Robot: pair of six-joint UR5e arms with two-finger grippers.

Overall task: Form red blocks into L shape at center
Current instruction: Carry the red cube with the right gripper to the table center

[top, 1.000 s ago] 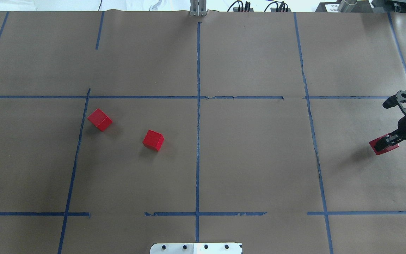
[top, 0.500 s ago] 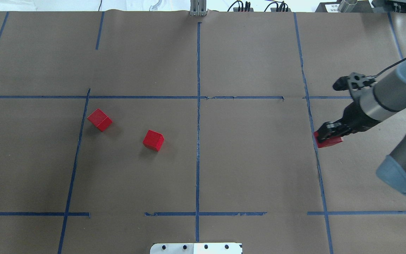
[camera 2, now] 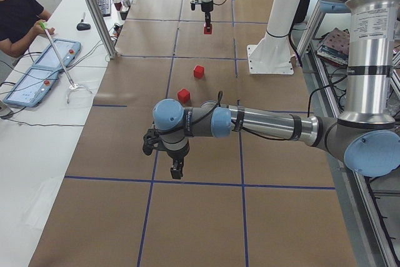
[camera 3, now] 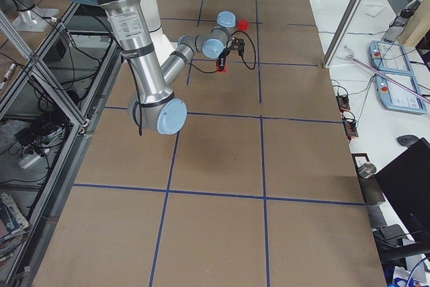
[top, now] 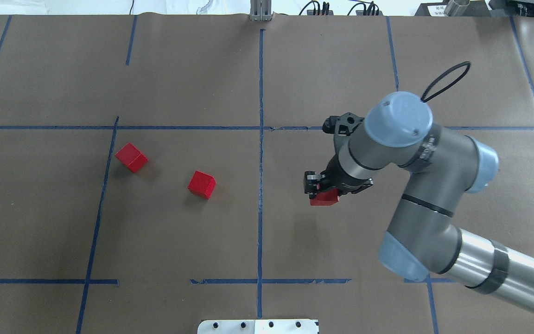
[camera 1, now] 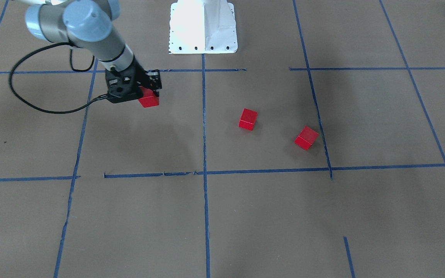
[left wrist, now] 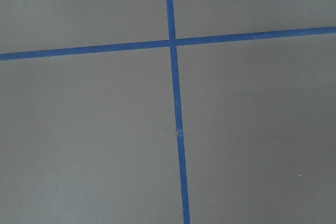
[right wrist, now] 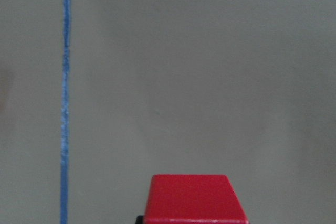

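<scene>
A red block is clenched in the right gripper. It has been swept in from the table's right edge and is now held just right of the blue tape line at the center, so the first placement looks close. Across the line, two red blocks lie unmoved, one near and one farther. The left gripper is seen side-on only, so its jaws cannot be told.

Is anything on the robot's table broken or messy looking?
Nothing is spilled or broken. The blue tape is ragged, with a gap in the line nearest the robot. The leftmost red block and the middle red block sit crooked to the tape lines, apart from each other. The right gripper holds the third red block.
</scene>
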